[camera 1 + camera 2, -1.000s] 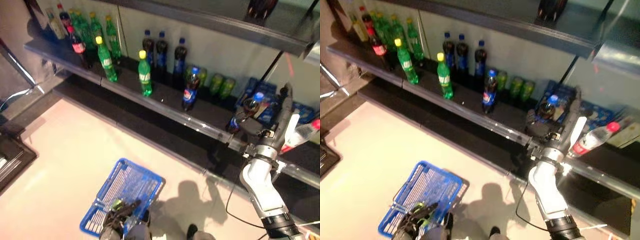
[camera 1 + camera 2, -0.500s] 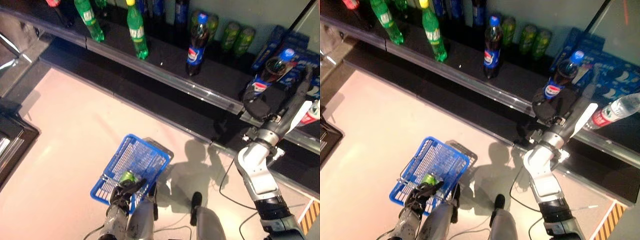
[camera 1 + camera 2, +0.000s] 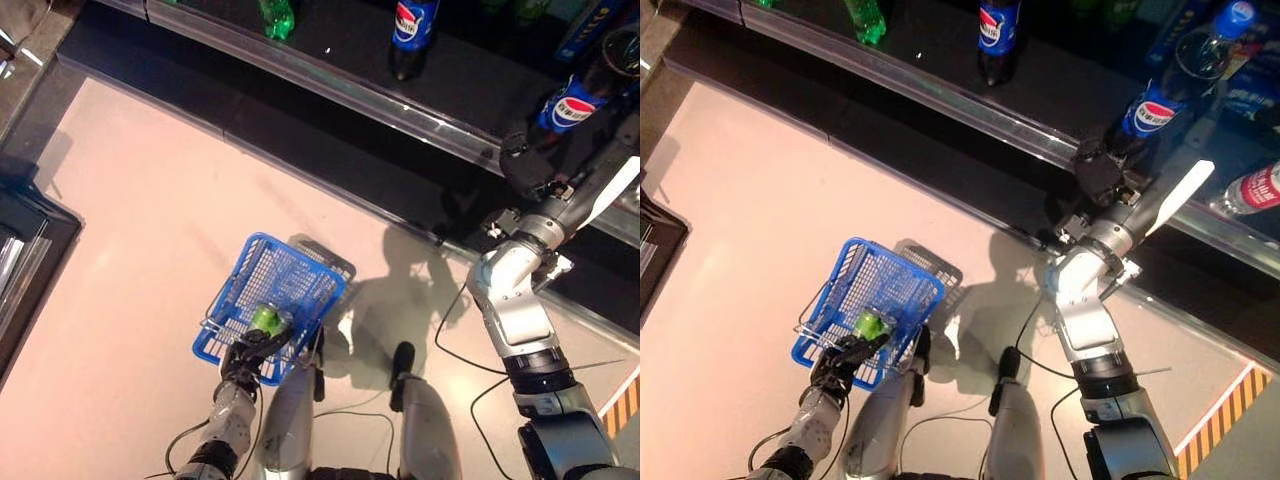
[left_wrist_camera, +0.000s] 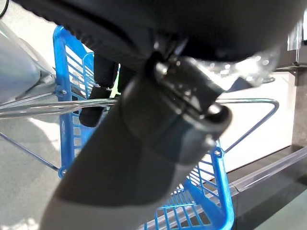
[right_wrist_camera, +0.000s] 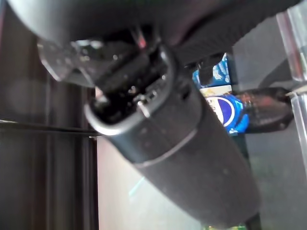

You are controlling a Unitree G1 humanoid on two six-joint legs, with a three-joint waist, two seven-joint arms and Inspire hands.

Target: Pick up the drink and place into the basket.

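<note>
My right hand [image 3: 1102, 175] is open at the lower part of a dark cola bottle [image 3: 1155, 110] with a blue label and blue cap. The bottle tilts up and away over the low shelf's front edge. It also shows in the left eye view [image 3: 572, 103] and in the right wrist view [image 5: 225, 112]. My left hand [image 3: 245, 360] is shut on the thin wire handles [image 4: 249, 103] of the blue basket [image 3: 292, 246], which hangs low at the left above the floor. A green can [image 3: 265, 318] lies inside the basket.
The low dark shelf [image 3: 330, 85] runs across the top, with a metal front rail. Another cola bottle [image 3: 408, 25] and a green bottle [image 3: 275, 15] stand on it. A water bottle with a red label [image 3: 1252, 190] lies at the right. A dark platform edge [image 3: 20, 260] lies at the left.
The whole picture has shifted: the camera has tipped down, so less shelf and more floor shows. My right hand is still open at the cola bottle. The basket still hangs from my left hand.
</note>
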